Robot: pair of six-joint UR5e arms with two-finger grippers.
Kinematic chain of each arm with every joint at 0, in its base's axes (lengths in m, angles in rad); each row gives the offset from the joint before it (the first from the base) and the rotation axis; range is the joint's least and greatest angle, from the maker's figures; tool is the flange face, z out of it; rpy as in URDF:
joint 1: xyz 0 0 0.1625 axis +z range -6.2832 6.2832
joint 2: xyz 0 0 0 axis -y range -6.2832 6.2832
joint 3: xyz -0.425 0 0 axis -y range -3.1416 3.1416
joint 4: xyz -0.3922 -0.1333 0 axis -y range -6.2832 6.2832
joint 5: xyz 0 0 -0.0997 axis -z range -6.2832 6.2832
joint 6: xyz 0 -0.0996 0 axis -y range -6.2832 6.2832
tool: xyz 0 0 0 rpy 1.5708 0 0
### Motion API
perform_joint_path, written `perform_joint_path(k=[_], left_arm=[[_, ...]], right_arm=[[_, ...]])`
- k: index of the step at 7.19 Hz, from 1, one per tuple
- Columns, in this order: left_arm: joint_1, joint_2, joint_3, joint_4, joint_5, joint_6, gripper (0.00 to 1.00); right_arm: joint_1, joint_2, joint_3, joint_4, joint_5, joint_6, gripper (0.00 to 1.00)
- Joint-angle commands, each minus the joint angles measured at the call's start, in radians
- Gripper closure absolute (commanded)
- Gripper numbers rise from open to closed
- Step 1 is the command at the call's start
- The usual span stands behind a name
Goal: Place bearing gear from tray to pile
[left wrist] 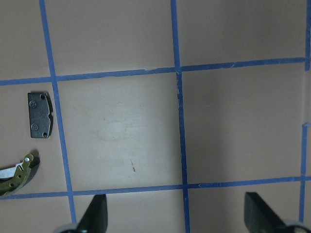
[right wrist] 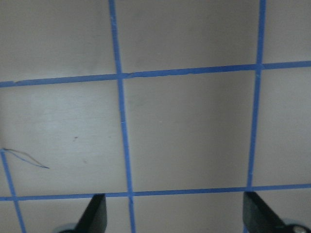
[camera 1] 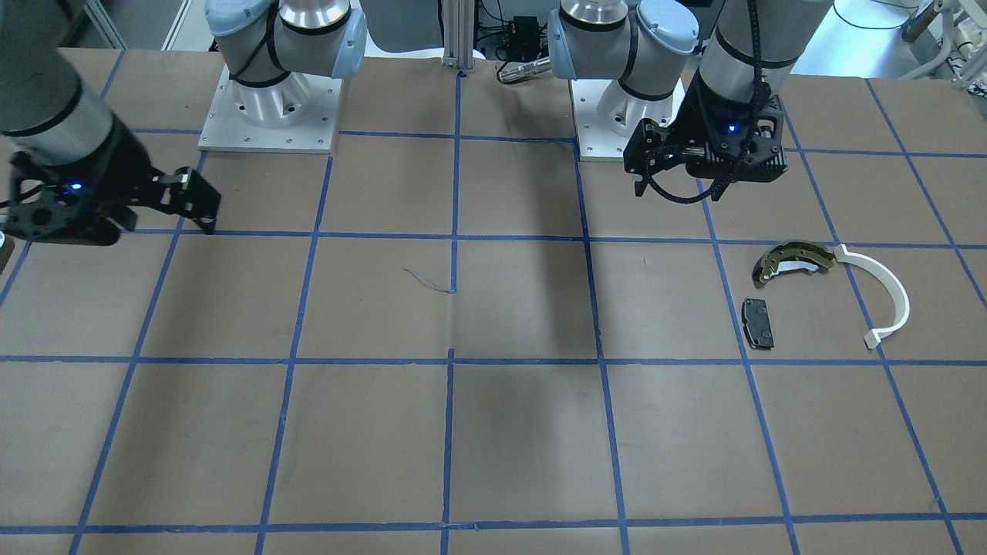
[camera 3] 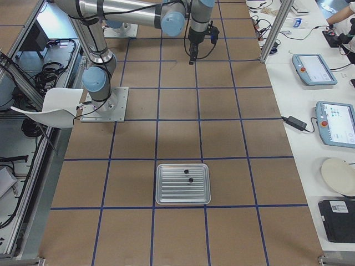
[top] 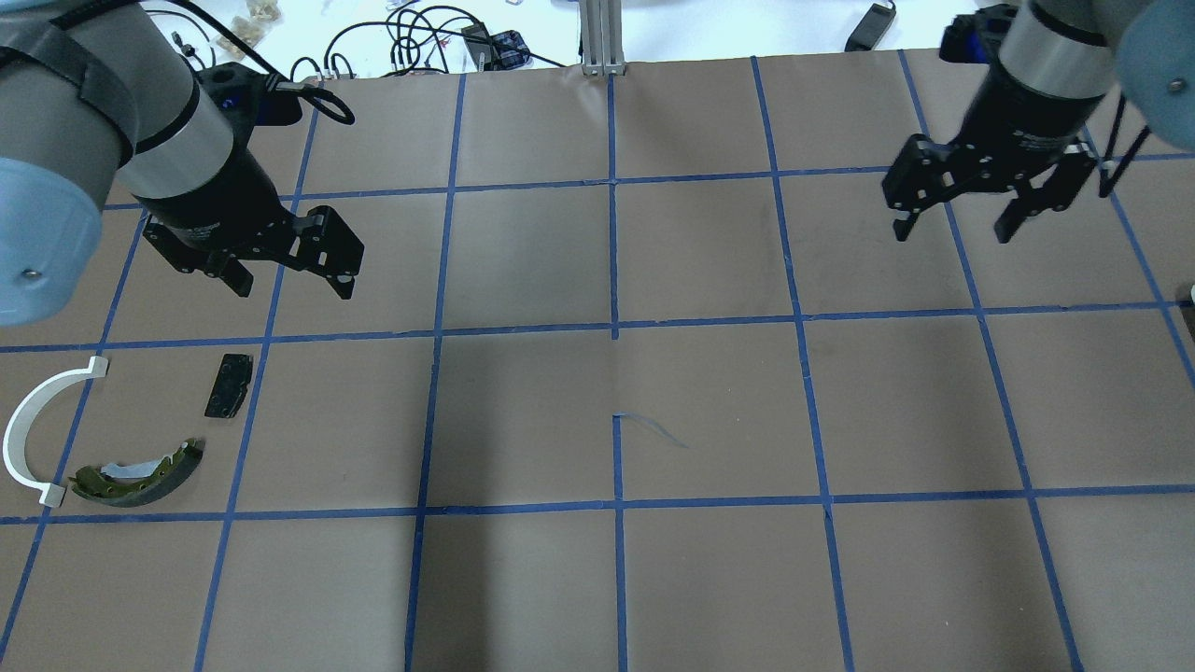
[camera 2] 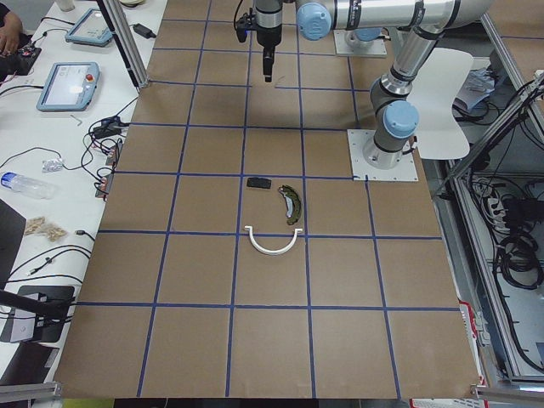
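Began at the robot's left end of the brown paper-covered table with its blue tape grid (top: pixel 709 411). Found the pile there as a loose group: a white curved plastic arc strip (top: pixel 11 439) end to end with a dark olive curved brake shoe (top: pixel 131 490), touching or nearly so, and a small black rectangular pad (top: pixel 229 385) near them but apart. Saw the left gripper (top: pixel 294 285) above the table near that group, jaws spread wide, nothing between them. Saw the right gripper (top: pixel 954 233) well across the table, likewise wide apart and empty. Located the ribbed silver metal tray (camera 3: pixel 172 191) at the robot's right end, only in the right-side view, with two small dark parts (camera 3: pixel 186 171) lying on it close together. Took one of them for the bearing gear, but could not tell which.

Judged the main risks so:
- picking the wrong one of the two small parts, both too small to tell apart
- nudging the neighbour while closing on one
- losing a small round piece from the pads, or sending it rolling along the tray's ribs

Reckoned also with a long carry between opposite ends of the table, hence with a drop on the way from a weak pinch. Reckoned too with a knock to the pad or shoe from a careless release.

Read no brand, label or writing on any part.
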Motion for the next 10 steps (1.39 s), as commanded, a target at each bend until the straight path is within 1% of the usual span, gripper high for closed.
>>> perform_joint_path(k=[1, 2, 3, 4, 5, 6, 7, 8, 9, 10], left_arm=[[0.0, 0.0, 0.0, 0.001, 0.001, 0.002, 0.0], [0.001, 0.0, -0.002, 0.001, 0.001, 0.003, 0.0], [0.002, 0.0, -0.002, 0.001, 0.001, 0.003, 0.0], [0.002, 0.0, -0.002, 0.001, 0.0, 0.003, 0.0], [0.0, 0.0, -0.002, 0.001, 0.0, 0.003, 0.0], [0.0, 0.0, -0.003, 0.001, 0.0, 0.005, 0.0], [0.001, -0.002, -0.003, 0.001, 0.0, 0.003, 0.0], [0.0, -0.002, -0.003, 0.001, 0.0, 0.003, 0.0], [0.0, -0.002, -0.003, 0.001, 0.0, 0.003, 0.0], [0.0, -0.002, -0.003, 0.001, 0.0, 0.003, 0.0]], right_arm=[[-0.251, 0.043, 0.056, -0.103, -0.098, -0.324, 0.0], [-0.324, 0.096, 0.056, -0.232, -0.147, -0.461, 0.0], [-0.429, 0.16, 0.058, -0.268, -0.158, -0.527, 0.0], [-0.509, 0.223, 0.052, -0.274, -0.154, -0.583, 0.0], [-0.546, 0.279, 0.052, -0.42, -0.164, -0.667, 0.0], [-0.574, 0.325, 0.055, -0.494, -0.167, -0.753, 0.05], [-0.585, 0.363, 0.053, -0.553, -0.172, -0.784, 0.13], [-0.617, 0.394, 0.056, -0.594, -0.211, -0.827, 0.2], [-0.646, 0.441, 0.05, -0.604, -0.209, -0.867, 0.22], [-0.653, 0.468, 0.056, -0.657, -0.203, -0.885, 0.22]])
